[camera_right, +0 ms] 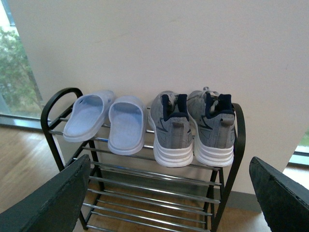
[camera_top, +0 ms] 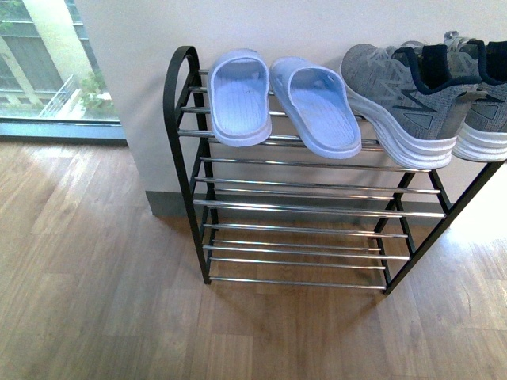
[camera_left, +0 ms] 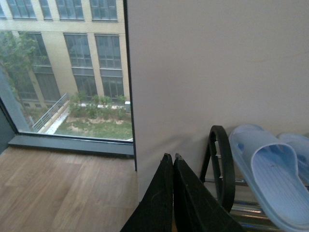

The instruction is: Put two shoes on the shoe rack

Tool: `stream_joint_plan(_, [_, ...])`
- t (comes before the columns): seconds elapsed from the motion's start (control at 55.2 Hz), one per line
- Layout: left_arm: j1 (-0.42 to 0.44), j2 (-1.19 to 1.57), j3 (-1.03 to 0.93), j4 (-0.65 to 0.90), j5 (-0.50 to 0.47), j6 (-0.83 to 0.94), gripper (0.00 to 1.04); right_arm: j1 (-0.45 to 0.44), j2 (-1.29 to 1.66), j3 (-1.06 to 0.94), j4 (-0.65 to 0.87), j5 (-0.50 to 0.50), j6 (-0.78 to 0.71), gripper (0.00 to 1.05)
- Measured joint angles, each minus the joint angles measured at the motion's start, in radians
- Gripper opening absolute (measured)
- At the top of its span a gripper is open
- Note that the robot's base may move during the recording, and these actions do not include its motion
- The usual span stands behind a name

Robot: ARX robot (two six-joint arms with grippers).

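Two grey knit shoes with white soles stand side by side on the top tier of the black shoe rack (camera_top: 184,119), heels outward. In the right wrist view they are the left shoe (camera_right: 170,128) and the right shoe (camera_right: 212,126); the front view shows one shoe (camera_top: 396,99) and part of the other (camera_top: 485,119). My right gripper (camera_right: 169,193) is open, well back from the rack (camera_right: 237,145), with nothing between its fingers (camera_right: 53,198). My left gripper (camera_left: 173,157) is shut and empty, near the rack's arched end (camera_left: 223,164).
A pair of pale blue slippers (camera_top: 285,99) lies on the top tier beside the sneakers, also in the wrist views as slippers (camera_right: 108,121) and slipper (camera_left: 270,169). A white wall backs the rack. A window (camera_top: 47,63) is at the left; wooden floor (camera_top: 103,301) lies in front.
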Motion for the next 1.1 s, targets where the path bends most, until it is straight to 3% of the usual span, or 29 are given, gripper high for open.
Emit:
stream_joint_plan(0.434, [0.091,-0.277,-0.286,0.002,0.091,0.001,0.01,0.0,0.0,0.0,0.0,0.0,0.0,0.95])
stream_joint_plan(0.507, [0.132,-0.354,-0.315,-0.046,0.156,0.002,0.01,0.0,0.0,0.0,0.0,0.0,0.0,0.95])
stream_joint_plan(0.597, [0.167,-0.434,-0.336,-0.101,0.163,0.002,0.01,0.0,0.0,0.0,0.0,0.0,0.0,0.95])
stream_joint_plan(1.104, [0.17,-0.914,-0.393,-0.507,0.171,0.002,0.01,0.0,0.0,0.0,0.0,0.0,0.0,0.95])
